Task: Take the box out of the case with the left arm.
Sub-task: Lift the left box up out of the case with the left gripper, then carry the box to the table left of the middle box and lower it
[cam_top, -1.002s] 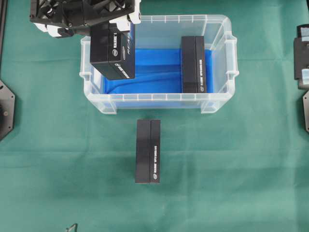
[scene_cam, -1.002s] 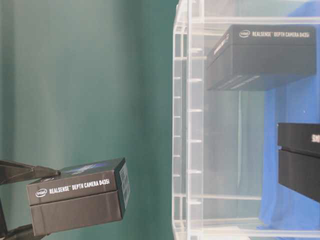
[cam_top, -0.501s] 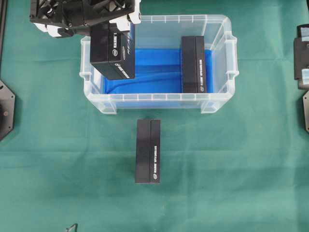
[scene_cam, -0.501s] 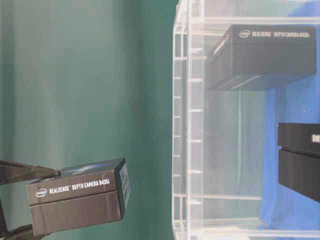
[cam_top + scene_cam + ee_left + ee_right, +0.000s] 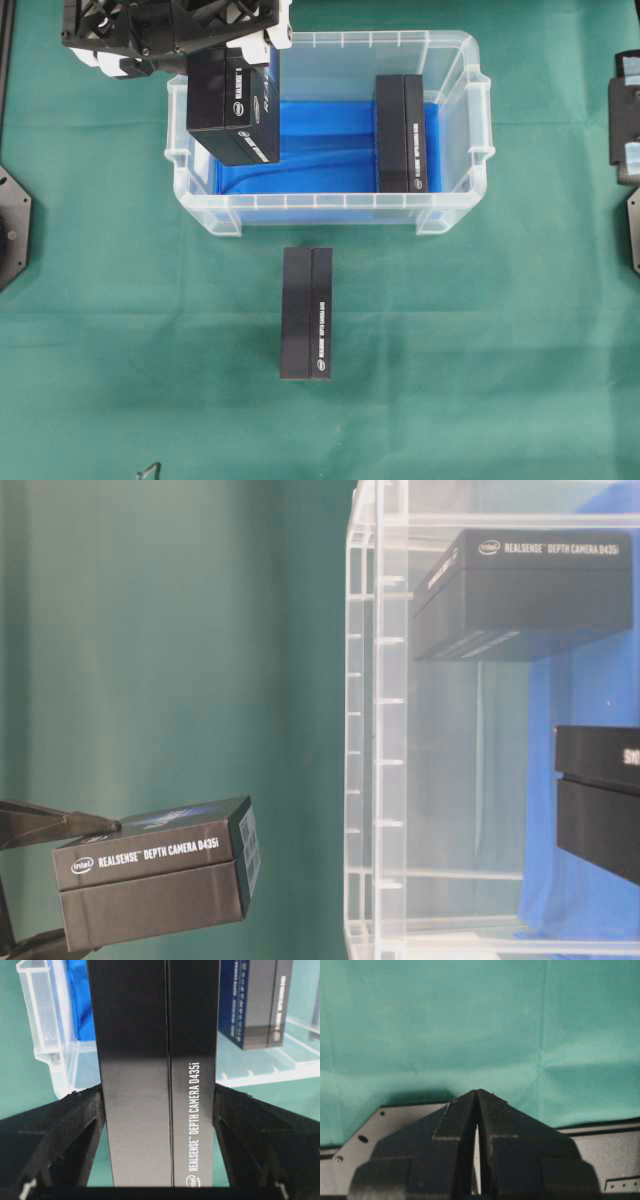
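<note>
My left gripper (image 5: 233,52) is shut on a black RealSense box (image 5: 232,108) and holds it raised over the left end of the case (image 5: 330,212), a clear tub with a blue cloth on its floor. In the left wrist view the box (image 5: 157,1060) fills the gap between both black fingers (image 5: 65,1130), with the case (image 5: 45,1035) below. The table-level view shows the held box (image 5: 150,885) outside the case wall (image 5: 375,730). My right gripper (image 5: 477,1094) is shut and empty over the green cloth.
A second black box (image 5: 401,133) stands in the right part of the case; it also shows in the left wrist view (image 5: 255,1002). A third black box (image 5: 306,313) lies on the green cloth in front of the case. Arm bases sit at both side edges.
</note>
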`<state>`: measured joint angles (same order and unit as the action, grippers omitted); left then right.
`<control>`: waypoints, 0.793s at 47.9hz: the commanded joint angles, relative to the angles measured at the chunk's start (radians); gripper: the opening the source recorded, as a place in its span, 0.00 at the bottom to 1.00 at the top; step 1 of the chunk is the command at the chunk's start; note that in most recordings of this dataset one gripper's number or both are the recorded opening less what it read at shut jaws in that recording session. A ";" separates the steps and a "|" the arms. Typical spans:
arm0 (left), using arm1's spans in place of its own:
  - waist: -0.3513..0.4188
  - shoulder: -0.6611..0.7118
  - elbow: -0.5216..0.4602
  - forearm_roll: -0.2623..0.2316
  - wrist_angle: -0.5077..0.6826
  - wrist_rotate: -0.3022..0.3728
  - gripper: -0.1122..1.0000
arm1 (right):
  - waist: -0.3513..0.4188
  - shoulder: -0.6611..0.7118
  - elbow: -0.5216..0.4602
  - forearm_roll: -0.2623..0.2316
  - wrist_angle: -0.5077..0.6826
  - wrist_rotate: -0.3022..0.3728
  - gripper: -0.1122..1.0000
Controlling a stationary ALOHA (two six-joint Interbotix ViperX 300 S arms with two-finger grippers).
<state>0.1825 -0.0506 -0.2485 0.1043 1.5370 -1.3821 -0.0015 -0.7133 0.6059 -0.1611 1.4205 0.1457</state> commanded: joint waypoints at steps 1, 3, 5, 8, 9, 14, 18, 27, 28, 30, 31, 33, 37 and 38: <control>-0.002 -0.021 -0.023 0.002 -0.003 -0.002 0.67 | -0.002 -0.002 -0.009 -0.003 -0.002 0.000 0.12; -0.002 -0.020 -0.021 0.003 -0.003 0.000 0.67 | -0.002 -0.002 -0.009 -0.003 -0.003 0.000 0.12; -0.002 -0.020 -0.021 0.002 -0.002 0.000 0.67 | -0.002 -0.002 -0.009 -0.003 -0.003 0.000 0.12; -0.002 -0.021 -0.021 0.002 -0.003 0.000 0.67 | -0.002 -0.002 -0.009 -0.003 -0.003 0.000 0.12; -0.002 -0.021 -0.021 0.002 -0.003 0.000 0.67 | -0.002 -0.002 -0.011 -0.003 -0.002 0.000 0.12; -0.003 -0.021 -0.021 0.002 -0.003 0.000 0.67 | -0.002 -0.002 -0.009 -0.003 -0.003 0.003 0.12; -0.011 -0.023 -0.018 0.002 -0.002 -0.003 0.67 | -0.002 -0.002 -0.011 -0.003 -0.003 0.003 0.12; -0.061 -0.035 0.006 0.002 -0.003 -0.037 0.67 | 0.000 -0.002 -0.009 -0.003 -0.005 0.000 0.12; -0.069 -0.037 0.011 0.003 -0.002 -0.046 0.67 | 0.000 -0.002 -0.009 -0.003 -0.005 0.000 0.12; -0.087 -0.040 0.017 0.002 -0.002 -0.064 0.67 | -0.002 -0.002 -0.009 -0.002 -0.005 -0.002 0.12; -0.103 -0.043 0.023 0.002 -0.002 -0.078 0.67 | -0.002 -0.002 -0.009 -0.002 -0.005 -0.002 0.12; -0.126 -0.046 0.029 0.003 -0.002 -0.098 0.67 | -0.002 -0.002 -0.009 -0.003 -0.006 -0.002 0.12; -0.173 -0.054 0.044 0.006 -0.002 -0.138 0.67 | -0.002 -0.002 -0.009 -0.003 -0.005 -0.002 0.12; -0.193 -0.055 0.051 0.006 -0.002 -0.155 0.67 | -0.002 -0.002 -0.009 -0.003 -0.005 -0.002 0.12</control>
<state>0.0399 -0.0614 -0.1948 0.1058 1.5386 -1.5064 -0.0015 -0.7148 0.6075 -0.1611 1.4205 0.1457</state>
